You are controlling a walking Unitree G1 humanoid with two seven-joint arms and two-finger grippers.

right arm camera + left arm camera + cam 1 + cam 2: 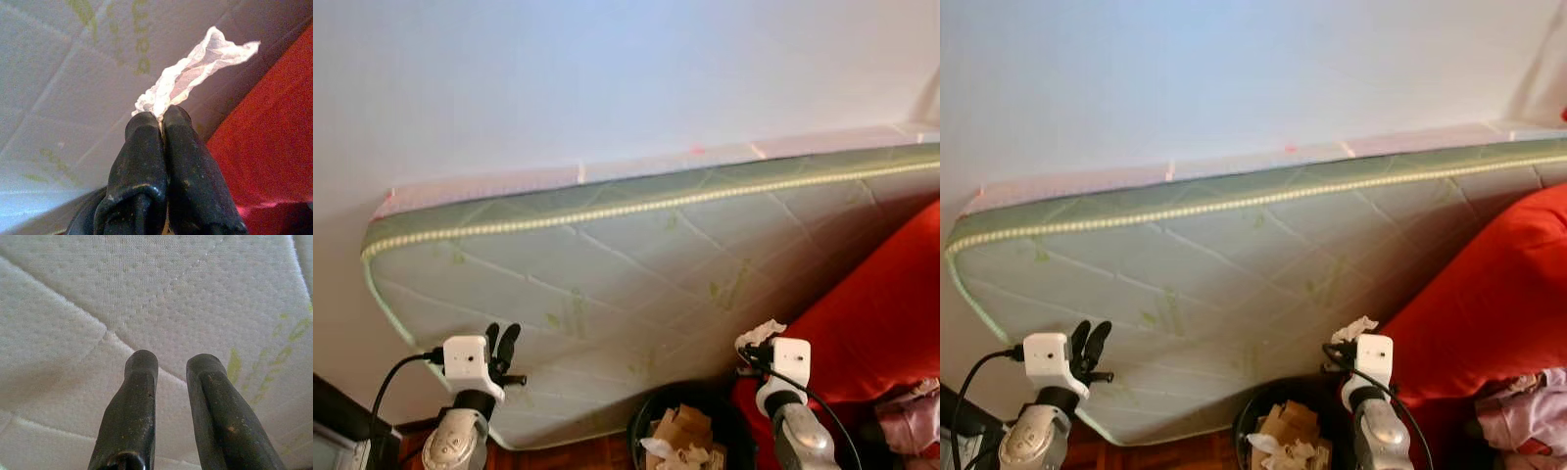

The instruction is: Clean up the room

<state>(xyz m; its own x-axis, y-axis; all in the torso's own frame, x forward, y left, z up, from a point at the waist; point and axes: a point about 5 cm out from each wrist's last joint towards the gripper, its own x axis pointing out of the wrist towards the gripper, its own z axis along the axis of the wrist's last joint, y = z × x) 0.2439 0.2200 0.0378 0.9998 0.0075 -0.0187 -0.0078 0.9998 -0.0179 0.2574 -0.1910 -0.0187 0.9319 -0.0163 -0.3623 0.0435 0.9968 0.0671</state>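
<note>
Right wrist view shows the right tool [162, 117] pinched tight on a crumpled white tissue [195, 73], which sticks out past the fingertips along their line, its long axis running away from the wrist toward the mattress [73, 73] and the red cover [274, 137]. From the head views the same tissue [759, 334] stands upward out of the right tool [751, 349], held above the right rim of a black bin [644, 416]. The bin sits at the foot of the mattress [636, 284], with cardboard scraps [680, 426] and white paper [658, 448] in it. The mattress leans long side down against a pale wall [607, 69], quilted white with faint green printed marks; green lettering on it in the right wrist view is too blurred to read. The left tool [502, 342] is raised just in front of the mattress, its fingers [132, 406] narrowly apart and holding nothing. Pink cloth [911, 416] lies at the lower right, below the red cover
</note>
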